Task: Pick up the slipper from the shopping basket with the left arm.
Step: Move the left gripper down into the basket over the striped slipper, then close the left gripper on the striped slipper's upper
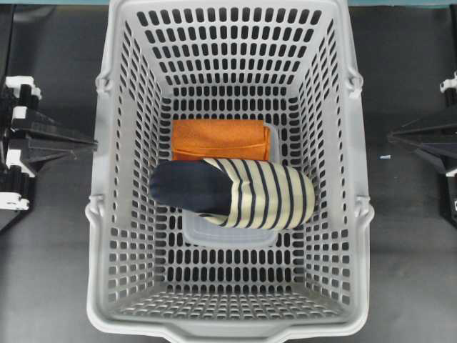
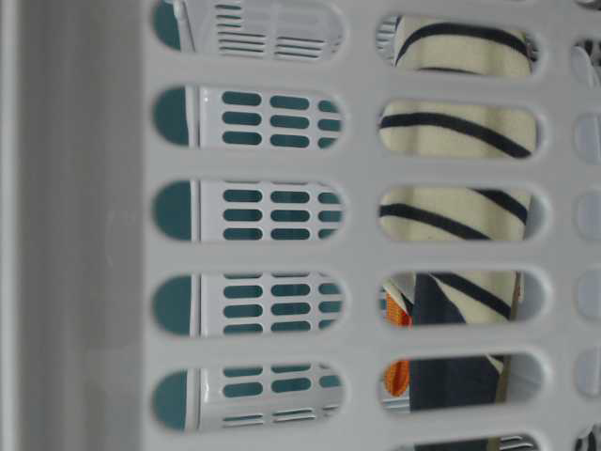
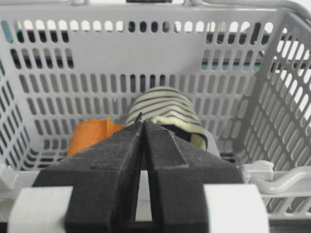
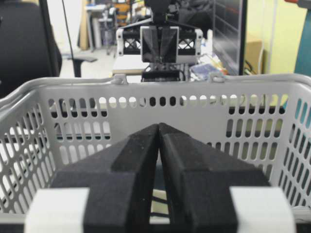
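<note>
the shopping basket (image 1: pixel 114 214) takes up most of the overhead view, sitting on a dark surface (image 1: pixel 43 286) between the two arms. the slipper (image 1: pixel 235 191) lies in the basket, roughly in the middle, with its dark navy heel end toward the left arm's side and the cream striped toe toward the right. it's resting on top of a clear plastic box (image 1: pixel 228 236) and it overlaps the near edge of a folded orange cloth (image 1: pixel 220 139) just behind it, so it's touching both.

the left tool (image 1: pixel 89 143) sits outside the basket's left wall, tip pointing at the wall, well apart from the slipper. from the left wrist camera its two black fingers (image 3: pixel 109 165) are pressed together, nothing between them, and the slipper and orange cloth show past the tips inside the basket. the right tool (image 1: pixel 393 137) mirrors it outside the right wall, also pressed together and holding nothing.

in the table-level view the slipper's stripes show through the slots of the basket wall, really close up.
</note>
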### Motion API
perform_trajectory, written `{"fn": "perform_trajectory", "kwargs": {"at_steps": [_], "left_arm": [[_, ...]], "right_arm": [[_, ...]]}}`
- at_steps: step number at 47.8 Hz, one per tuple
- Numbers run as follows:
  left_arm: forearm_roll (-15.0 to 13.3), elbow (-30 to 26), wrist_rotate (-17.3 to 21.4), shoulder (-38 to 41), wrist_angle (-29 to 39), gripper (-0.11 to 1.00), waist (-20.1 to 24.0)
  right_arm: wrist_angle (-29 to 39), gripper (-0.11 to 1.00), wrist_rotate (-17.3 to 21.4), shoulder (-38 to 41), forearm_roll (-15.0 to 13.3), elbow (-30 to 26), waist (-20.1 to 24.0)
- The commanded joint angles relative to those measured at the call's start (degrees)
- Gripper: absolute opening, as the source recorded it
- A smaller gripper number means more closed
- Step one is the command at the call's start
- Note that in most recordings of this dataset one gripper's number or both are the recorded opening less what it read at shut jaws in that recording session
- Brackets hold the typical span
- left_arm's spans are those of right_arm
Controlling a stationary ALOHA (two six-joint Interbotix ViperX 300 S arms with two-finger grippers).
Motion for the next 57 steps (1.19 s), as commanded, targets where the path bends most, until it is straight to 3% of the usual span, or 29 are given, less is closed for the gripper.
{"fn": "perform_trajectory", "kwargs": {"at_steps": [1, 5, 16, 30, 34, 43, 47, 57], "left_arm": [[2.3, -4.6, -1.3, 0.8, 3.0, 0.06, -0.4], [2.3, -9.0, -2.0, 2.2, 8.7, 0.00, -0.4], [2.4, -24.4, -2.3, 11.4, 29.5, 0.00, -1.1], [2.4, -41.1, -2.5, 28.4, 45.9, 0.00, -1.7], [2.4, -46.3, -2.7, 34.0, 50.6, 0.00, -2.4], [2.4, -56.2, -2.8, 44.7, 60.7, 0.01, -3.0], [2.4, -59.1, -3.0, 48.5, 62.9, 0.13, -3.0], [2.4, -65.1, -2.6, 57.7, 65.7, 0.74, -4.0]], "right_arm": [[-0.4, 0.00, 0.1, 0.5, 0.1, -1.1, 0.3], [0.4, 0.00, 0.4, 0.2, 0.4, -1.1, 0.4], [3.4, 0.00, 1.2, -0.5, 0.4, -1.4, 0.5], [7.0, 0.03, 1.0, -1.6, 0.4, -1.8, 0.5], [7.9, 0.17, 1.2, -1.8, 0.4, -1.8, 0.5], [9.2, 0.65, 1.2, -2.3, 0.4, -1.9, 0.5], [9.3, 0.72, 1.2, -2.4, 0.4, -1.9, 0.5], [9.4, 0.72, 1.3, -2.8, 0.4, -1.8, 0.5]]}}
